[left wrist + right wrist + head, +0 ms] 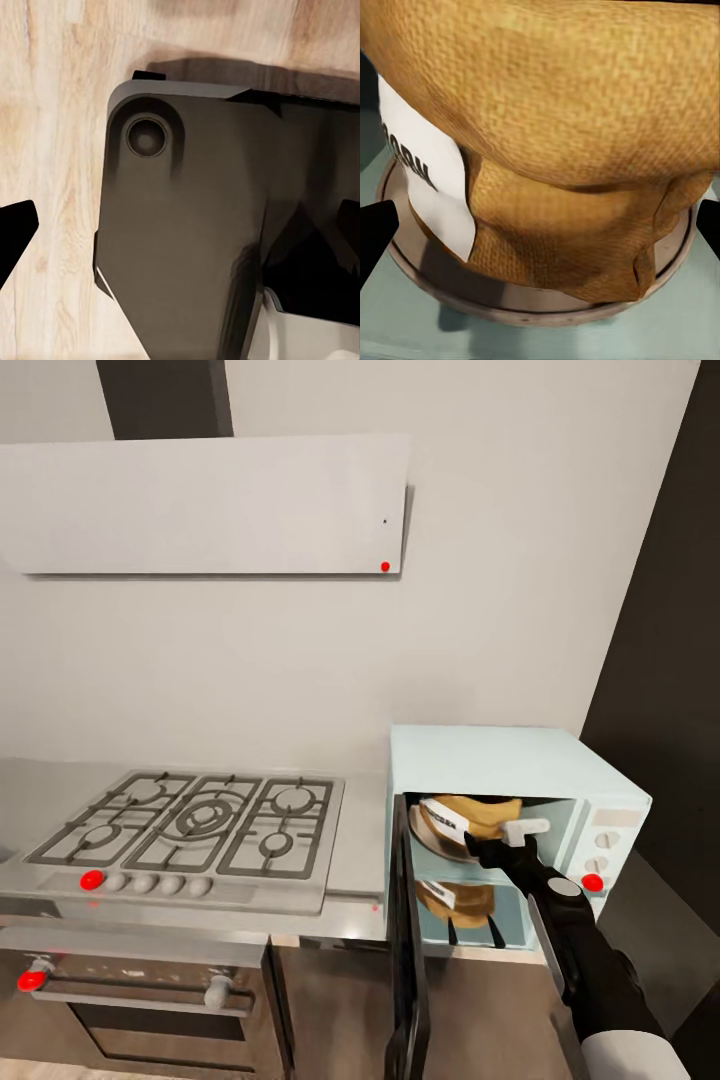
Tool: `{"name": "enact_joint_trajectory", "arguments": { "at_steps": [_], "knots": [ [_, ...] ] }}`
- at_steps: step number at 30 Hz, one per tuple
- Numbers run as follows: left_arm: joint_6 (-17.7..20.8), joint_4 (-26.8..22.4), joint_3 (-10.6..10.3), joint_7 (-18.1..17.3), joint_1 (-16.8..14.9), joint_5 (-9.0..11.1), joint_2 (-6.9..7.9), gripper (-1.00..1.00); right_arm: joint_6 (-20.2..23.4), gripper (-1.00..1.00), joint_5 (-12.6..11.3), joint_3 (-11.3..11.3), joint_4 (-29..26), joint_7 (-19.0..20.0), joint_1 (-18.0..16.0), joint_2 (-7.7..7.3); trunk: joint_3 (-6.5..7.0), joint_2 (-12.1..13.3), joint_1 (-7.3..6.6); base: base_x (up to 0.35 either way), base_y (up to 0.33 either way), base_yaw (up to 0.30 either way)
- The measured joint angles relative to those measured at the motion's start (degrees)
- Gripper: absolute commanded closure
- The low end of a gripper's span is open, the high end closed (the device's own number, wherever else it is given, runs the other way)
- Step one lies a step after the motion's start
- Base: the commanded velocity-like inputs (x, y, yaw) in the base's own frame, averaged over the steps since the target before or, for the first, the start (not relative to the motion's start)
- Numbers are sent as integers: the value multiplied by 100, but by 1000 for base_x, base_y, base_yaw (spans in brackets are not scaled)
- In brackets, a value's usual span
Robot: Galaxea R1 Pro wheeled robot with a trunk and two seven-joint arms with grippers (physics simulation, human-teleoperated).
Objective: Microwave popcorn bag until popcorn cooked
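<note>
The pale blue microwave (520, 760) stands on the grey countertop (366, 840) with its dark door (406, 950) swung wide towards me. Inside, the tan popcorn bag (478, 812) with its white label lies tilted on the round turntable plate (532, 307). Its reflection shows on the countertop below. My right gripper (505, 840) reaches into the opening just in front of the bag. In the right wrist view the bag (562, 127) sits close, with the right gripper (540, 232) open and its fingertips (375, 232) far apart. My left gripper (180, 240) hangs open over my own dark base (187, 225).
A grated gas hob (200, 825) with a steel oven (140, 1000) under it lies left of the microwave. A flat range hood (200, 505) hangs on the wall above. A dark tall cabinet (670, 660) borders the microwave's right. Light wood floor (52, 112) lies below.
</note>
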Motion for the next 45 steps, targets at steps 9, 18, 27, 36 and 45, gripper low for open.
{"name": "enact_joint_trajectory", "arguments": {
  "at_steps": [9,18,27,36,45],
  "knots": [
    [2,0,8,0,0,16,-1,-100,-6,-100,0,4,14,0,0,0,0,0,4,-218,0,0],
    [2,0,9,0,0,18,-2,-100,-244,-100,0,23,-5,10,37,-10,0,1,4,-337,0,0],
    [2,0,9,0,0,18,-2,-100,-442,-100,-8,1,-5,47,52,-12,0,0,4,-338,0,0],
    [2,0,9,0,0,18,-2,-100,-454,-100,-8,45,-25,82,52,-16,0,1,4,-339,0,0],
    [1,1,10,0,0,18,-2,-100,-466,-100,-8,45,-26,84,53,-21,0,0,4,-339,0,0]
  ]
}}
